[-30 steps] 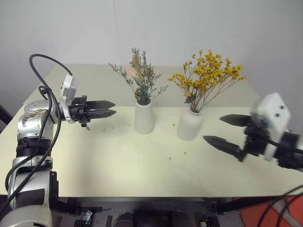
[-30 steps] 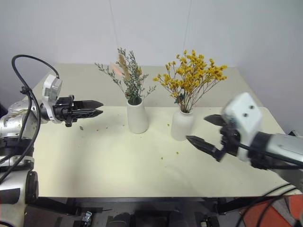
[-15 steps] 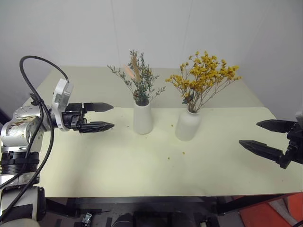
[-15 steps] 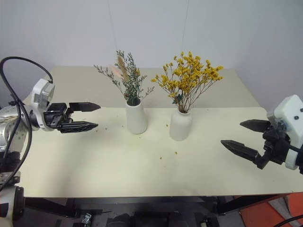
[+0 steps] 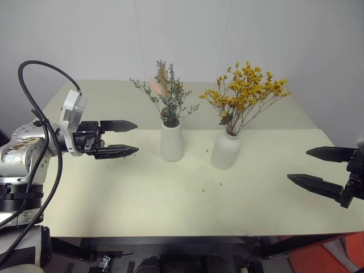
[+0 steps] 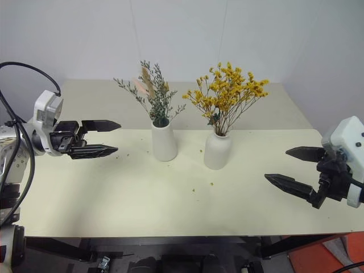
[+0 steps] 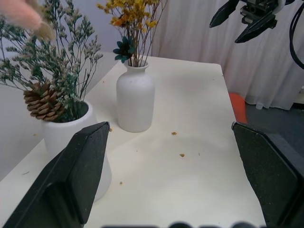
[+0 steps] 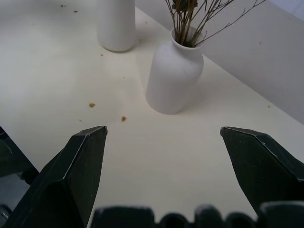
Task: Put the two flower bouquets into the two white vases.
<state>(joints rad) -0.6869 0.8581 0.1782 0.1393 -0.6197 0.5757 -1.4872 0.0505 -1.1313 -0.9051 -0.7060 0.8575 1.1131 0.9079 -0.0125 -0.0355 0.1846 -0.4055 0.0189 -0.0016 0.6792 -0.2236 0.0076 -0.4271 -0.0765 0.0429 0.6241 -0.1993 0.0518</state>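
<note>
- The fingers of the left gripper (image 5: 126, 137) stand wide apart and hold nothing; they point level toward the middle of the frame, at the left side of the head view.
- The fingers of the right gripper (image 5: 318, 166) are also spread wide and empty, at the right edge of the frame, well apart from both vases.
- The tapered cone vase (image 5: 172, 140) stands upright in the centre of the table (image 5: 142, 199). The grey-green bouquet with pinkish plumes (image 5: 166, 96) sits in its wide mouth, and the left wrist view shows a pine cone (image 7: 43, 100) there too.
- The rounder narrow-neck vase (image 5: 227, 151) stands just beside it, to the right. The yellow-orange bouquet (image 5: 246, 89) rises from its neck, with its stems inside.
- I judge that both bouquets are placed, so the step in hand is to draw back. To do it well, the arms should go outward, away from the sprays, so that no finger brushes a stem or tips a vase.
- Small yellow crumbs (image 5: 220, 183) lie on the table in front of the vases.
</note>
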